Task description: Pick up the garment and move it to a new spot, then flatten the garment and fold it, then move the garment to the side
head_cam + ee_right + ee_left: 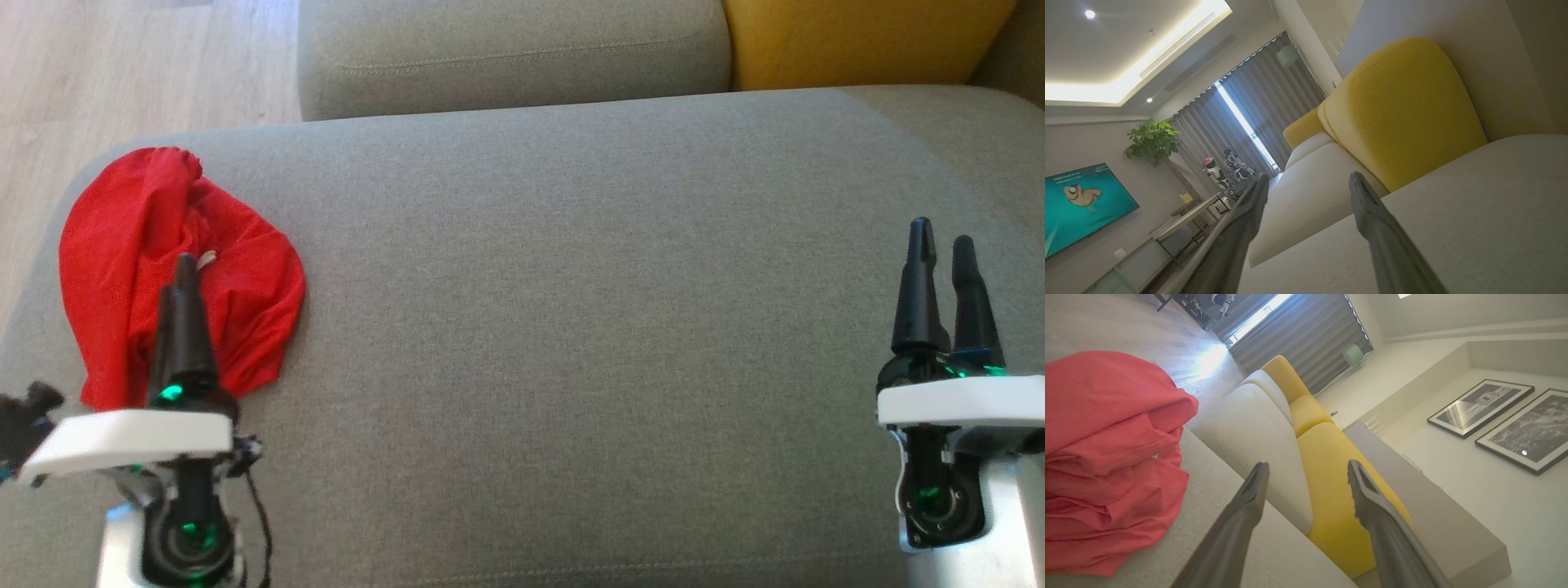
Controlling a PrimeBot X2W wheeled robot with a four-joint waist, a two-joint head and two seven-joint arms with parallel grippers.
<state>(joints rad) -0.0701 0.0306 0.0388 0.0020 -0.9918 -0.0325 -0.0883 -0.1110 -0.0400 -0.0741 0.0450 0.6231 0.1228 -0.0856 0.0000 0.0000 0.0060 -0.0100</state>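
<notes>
Two claws, both spread wide and holding nothing. Our left claw (180, 278) hangs at the near left, over the near part of the garment (114, 245). The left wrist view shows the cloth off to one side of that claw, not within its jaws. Our right claw (942, 237) waits well apart at the near right, over bare seat (571, 286).

The garment is a red heap at the seat's left end, close to the rounded edge above the floor (122, 65). We judge it light, soft and limp. It will sag and trail when lifted, and a shallow pinch may catch only one thin layer. We would take a thick fold near the top of the heap, where the layers bunch, and pinch deep.
</notes>
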